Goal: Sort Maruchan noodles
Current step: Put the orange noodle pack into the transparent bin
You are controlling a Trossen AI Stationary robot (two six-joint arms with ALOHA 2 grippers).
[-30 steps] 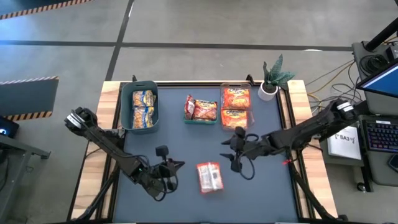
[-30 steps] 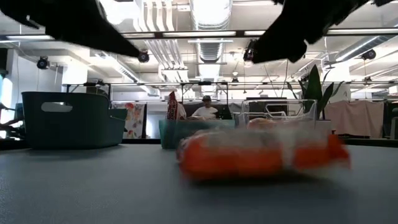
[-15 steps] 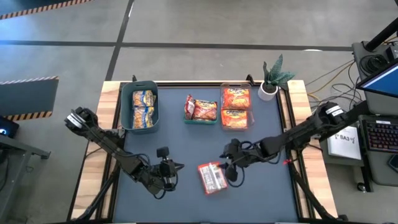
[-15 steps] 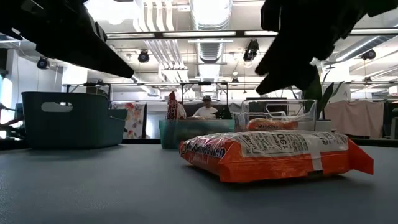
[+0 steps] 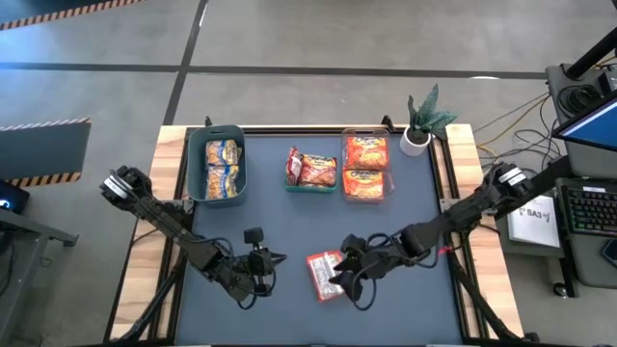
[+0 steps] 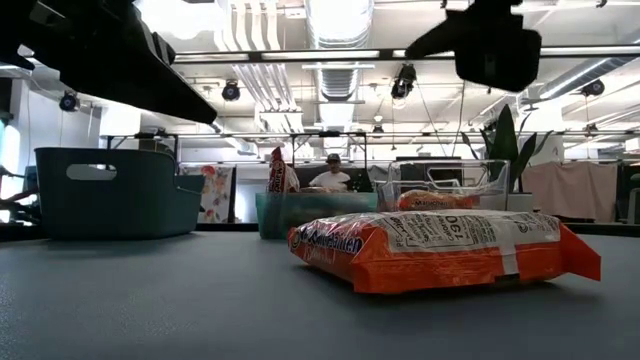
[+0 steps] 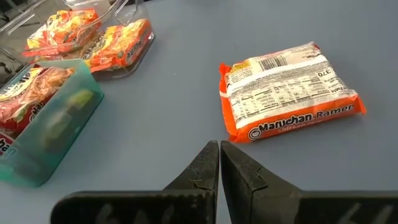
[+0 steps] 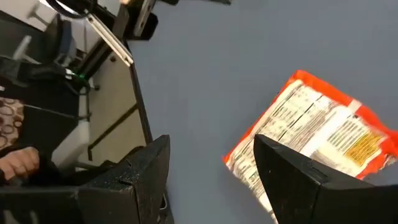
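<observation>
High view shows you one loose orange noodle packet [image 5: 323, 277] lying flat on the dark counter [image 5: 289, 222], near its front edge and well apart from the bins. Your right gripper [image 5: 339, 275] is over that packet's right side, with the arm reaching in from the right edge of the counter. In the right wrist view its two fingers [image 8: 297, 177] stand wide apart, with the packet [image 8: 323, 134] mostly beyond the right finger and only its corner showing in the gap; you cannot tell from these views whether either finger touches the wrapper, and the fingers are not closed on it.

Your left gripper [image 5: 273, 258] sits just left of the packet, apart from it. The left wrist view shows its fingers [image 7: 202, 171] pressed together with nothing between them, and the packet [image 7: 287, 90] lies label-side up beyond them, with its nutrition panel facing you.

Along the back of the counter you have three bins. The dark teal bin [image 5: 196, 164] on the left holds yellow-and-blue packets [image 5: 222, 168]. The small teal bin [image 5: 310, 187] in the middle holds red-and-white packets [image 5: 310, 169], one of them standing on edge. The clear bin [image 5: 344, 135] on the right holds orange packets [image 5: 365, 164]. A potted plant [image 5: 424, 120] stands at the back right corner, beside the clear bin.

In the low view, the loose packet [image 6: 440, 250] rests flat, and a person [image 6: 329, 175] sits in the room behind the bins.
</observation>
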